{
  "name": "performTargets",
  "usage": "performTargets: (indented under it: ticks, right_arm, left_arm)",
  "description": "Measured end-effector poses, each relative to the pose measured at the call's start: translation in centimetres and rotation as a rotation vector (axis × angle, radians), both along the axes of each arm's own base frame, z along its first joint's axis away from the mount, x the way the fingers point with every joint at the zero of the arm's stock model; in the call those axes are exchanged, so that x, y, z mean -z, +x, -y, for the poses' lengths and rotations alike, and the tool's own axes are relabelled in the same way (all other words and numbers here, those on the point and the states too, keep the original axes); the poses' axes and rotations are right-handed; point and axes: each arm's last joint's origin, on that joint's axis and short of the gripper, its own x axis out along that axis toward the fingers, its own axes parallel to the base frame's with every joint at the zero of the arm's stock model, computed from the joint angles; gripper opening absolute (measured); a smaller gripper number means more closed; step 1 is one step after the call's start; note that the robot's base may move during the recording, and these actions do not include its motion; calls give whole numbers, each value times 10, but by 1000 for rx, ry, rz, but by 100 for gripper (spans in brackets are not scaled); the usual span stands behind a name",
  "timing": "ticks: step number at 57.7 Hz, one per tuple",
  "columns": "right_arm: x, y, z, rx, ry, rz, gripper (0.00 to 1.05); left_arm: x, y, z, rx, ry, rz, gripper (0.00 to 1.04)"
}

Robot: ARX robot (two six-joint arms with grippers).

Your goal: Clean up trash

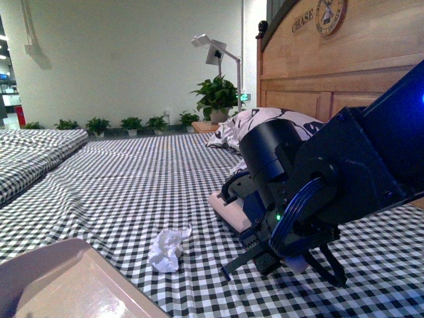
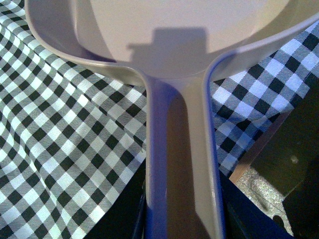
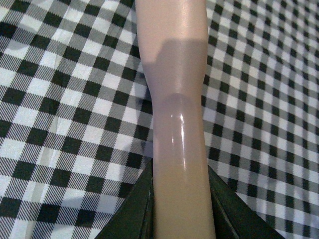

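Nothing is collected yet: your tissue wad (image 1: pixel 167 249) is lying on the bed (image 1: pixel 119 185), at nine o'clock from the brush (image 1: pixel 232 211). Both end effectors are gripping handles, dustpan (image 2: pixel 179 45) left, brush right.

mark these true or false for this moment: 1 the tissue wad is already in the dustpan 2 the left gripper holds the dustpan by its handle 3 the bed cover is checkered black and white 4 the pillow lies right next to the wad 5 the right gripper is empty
1. False. The tissue wad lies on the bed cover, beside the dustpan, not in it.
2. True. The left gripper is shut on the dustpan's handle.
3. True.
4. False. The pillow sits far back by the headboard, well apart from the wad.
5. False. The right gripper is shut on a smooth tan handle, likely a brush.
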Motion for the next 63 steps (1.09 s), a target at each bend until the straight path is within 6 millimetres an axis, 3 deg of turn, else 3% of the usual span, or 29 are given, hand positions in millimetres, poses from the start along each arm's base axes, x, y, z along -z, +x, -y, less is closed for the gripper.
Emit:
performTargets:
  ticks: [14, 25, 31, 37, 48, 63]
  right_arm:
    - [12, -4, -12, -54, 30, -85, 21]
    - [9, -35, -8, -320, 182, -307, 21]
    - [-6, -53, 3, -491, 285, -421, 20]
    - [-23, -56, 16, -567, 331, -439, 20]
    - [-44, -43, 51, -492, 337, -360, 20]
    - [-55, -35, 76, -404, 372, -224, 20]
  left_arm:
    - [0, 0, 0, 0, 0, 0, 27]
    - [0, 0, 0, 0, 0, 0, 27]
    - [0, 0, 0, 0, 0, 0, 27]
    - [0, 0, 0, 0, 0, 0, 27]
    - [0, 0, 0, 0, 0, 0, 27]
    - [0, 0, 0, 0, 0, 0, 27]
